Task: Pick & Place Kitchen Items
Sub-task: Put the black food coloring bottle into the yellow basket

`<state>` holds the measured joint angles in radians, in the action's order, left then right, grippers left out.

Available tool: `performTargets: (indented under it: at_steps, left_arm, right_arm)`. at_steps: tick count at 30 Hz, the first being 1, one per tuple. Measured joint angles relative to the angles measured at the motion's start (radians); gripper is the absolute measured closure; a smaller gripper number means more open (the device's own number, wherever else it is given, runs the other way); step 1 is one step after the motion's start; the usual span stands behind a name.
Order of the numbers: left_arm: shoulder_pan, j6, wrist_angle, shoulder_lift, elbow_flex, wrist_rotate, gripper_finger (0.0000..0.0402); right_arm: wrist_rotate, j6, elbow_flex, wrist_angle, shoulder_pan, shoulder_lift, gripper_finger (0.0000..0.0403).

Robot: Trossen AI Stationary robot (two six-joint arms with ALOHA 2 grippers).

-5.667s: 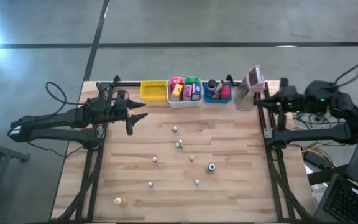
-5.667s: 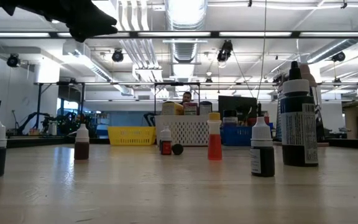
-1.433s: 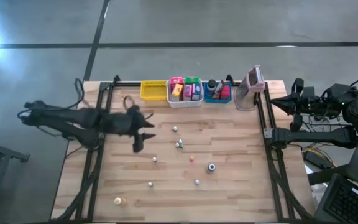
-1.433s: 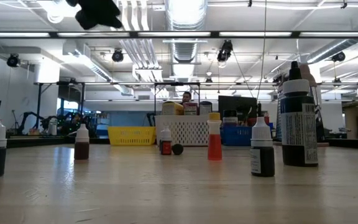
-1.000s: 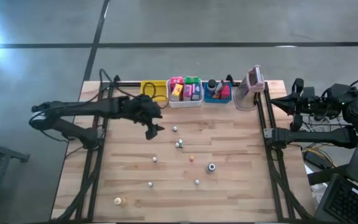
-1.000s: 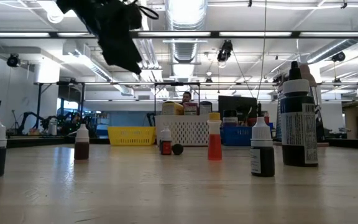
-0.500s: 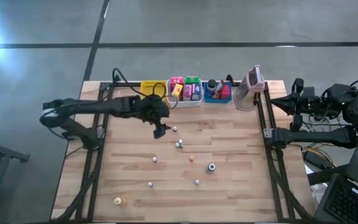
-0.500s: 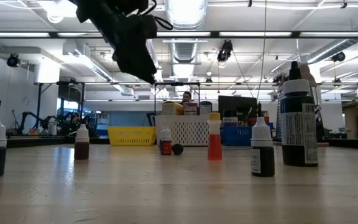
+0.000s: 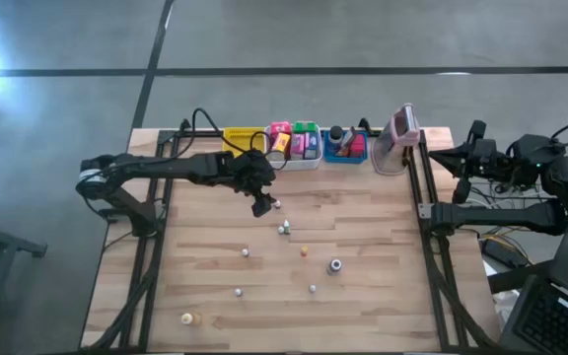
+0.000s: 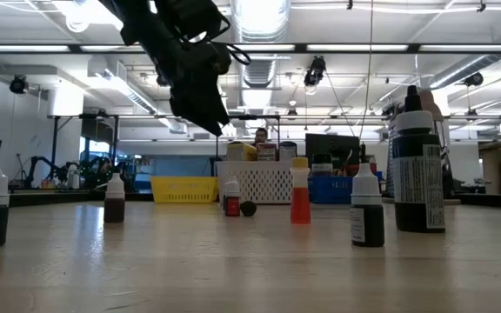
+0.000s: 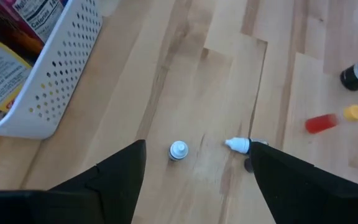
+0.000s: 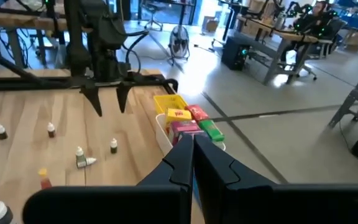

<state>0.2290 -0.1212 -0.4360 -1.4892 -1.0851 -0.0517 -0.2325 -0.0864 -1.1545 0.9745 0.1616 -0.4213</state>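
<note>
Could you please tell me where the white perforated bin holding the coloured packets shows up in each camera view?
High view: the white perforated bin sits at the middle of the table's far edge.
Low view: centre background, behind the orange-red bottle.
Left wrist view: the picture's upper left, with its holed wall showing.
Right wrist view: mid-picture, packets sticking up.
Shared landmark: the yellow rectangular bin right beside it.
</note>
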Motion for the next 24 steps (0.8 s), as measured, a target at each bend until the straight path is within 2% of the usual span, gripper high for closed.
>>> performTargets:
  at_steps: [10, 19, 24]
  left_arm:
    - [0.023, -0.051, 0.011, -0.049, 0.000, 0.001, 0.0111]
    - [0.025, -0.193, 0.059, -0.083, 0.000, 0.001, 0.0111]
    - [0.025, -0.276, 0.034, -0.083, 0.000, 0.062, 0.0113]
  right_arm:
    - [-0.010, 0.076, 0.003, 0.072, 0.000, 0.000, 0.0394]
    - [-0.006, 0.083, 0.003, 0.069, 0.000, 0.000, 0.0394]
    - [-0.006, 0.079, 0.003, 0.069, 0.000, 0.000, 0.0394]
